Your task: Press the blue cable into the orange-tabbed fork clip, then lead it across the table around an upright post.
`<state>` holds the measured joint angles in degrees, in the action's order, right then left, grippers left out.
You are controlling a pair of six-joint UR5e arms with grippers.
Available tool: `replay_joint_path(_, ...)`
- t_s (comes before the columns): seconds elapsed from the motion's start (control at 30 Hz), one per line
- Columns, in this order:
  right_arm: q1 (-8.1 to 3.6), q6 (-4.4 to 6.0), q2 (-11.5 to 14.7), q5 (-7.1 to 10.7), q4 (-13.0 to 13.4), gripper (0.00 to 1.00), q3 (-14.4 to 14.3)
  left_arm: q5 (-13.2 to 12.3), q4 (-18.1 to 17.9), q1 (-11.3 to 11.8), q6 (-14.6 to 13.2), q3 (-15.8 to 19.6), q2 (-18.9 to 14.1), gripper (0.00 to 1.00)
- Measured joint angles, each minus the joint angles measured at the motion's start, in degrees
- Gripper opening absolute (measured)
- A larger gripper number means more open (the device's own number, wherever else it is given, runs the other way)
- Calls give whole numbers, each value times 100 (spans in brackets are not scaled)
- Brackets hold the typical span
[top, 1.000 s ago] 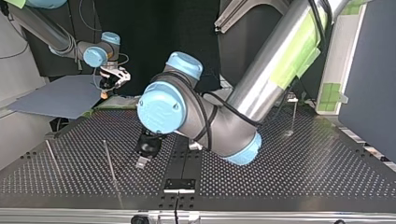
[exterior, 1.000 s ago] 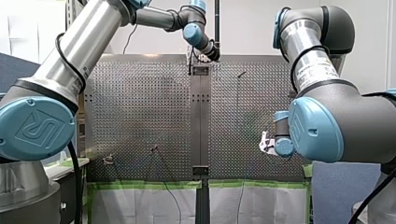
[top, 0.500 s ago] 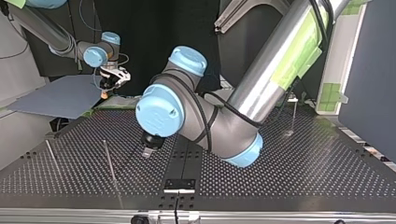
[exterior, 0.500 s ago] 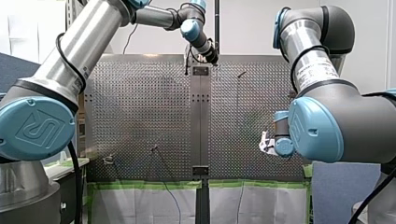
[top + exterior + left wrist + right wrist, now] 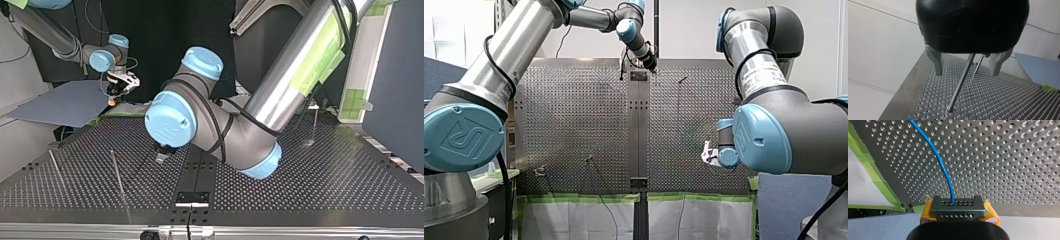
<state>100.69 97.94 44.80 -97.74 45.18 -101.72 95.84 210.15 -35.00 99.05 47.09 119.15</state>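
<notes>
The blue cable (image 5: 941,163) runs from my right gripper (image 5: 956,207) out over the perforated table; the yellow-padded fingers (image 5: 991,212) are shut on it. My right gripper (image 5: 709,154) hangs by the front view's right side, above the table edge. My left gripper (image 5: 967,71) is open, its metal fingers (image 5: 936,62) standing either side of a thin upright post (image 5: 961,81) without touching it. My left gripper hovers just left of the middle of the table (image 5: 648,61), high over the plate in the top view (image 5: 162,157). A small clip (image 5: 540,171) sits near the front view's lower left.
A second post (image 5: 978,65) stands just beyond the first. Two slim posts (image 5: 118,176) (image 5: 56,167) rise at the top view's left, another post (image 5: 314,124) at its right. A dark centre strip (image 5: 639,130) splits the table. Green tape (image 5: 584,198) lines the near edge.
My left wrist has turned and its gripper has shifted a little farther from the top view's camera. My right arm has stayed still.
</notes>
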Motion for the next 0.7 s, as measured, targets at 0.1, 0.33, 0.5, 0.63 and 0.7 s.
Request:
replay_joint_path(0.1, -1, -1, 0, 0, -1, 0, 1, 0, 1, 0, 0, 0, -1, 91)
replay_joint_path(0.33, -1, -2, 0, 0, 0, 0, -1, 0, 2, 0, -7, 0, -2, 91)
replay_joint_path(0.5, 0, -2, 0, 0, 1, 0, 0, 0, 2, 0, -17, 0, -3, 91)
replay_joint_path(0.63, 0, -2, 0, 0, 1, 0, 2, 0, 1, 0, -33, 0, -2, 91)
replay_joint_path(0.7, 0, -2, 0, 0, 1, 0, 4, 0, 1, 0, -58, 0, -2, 91)
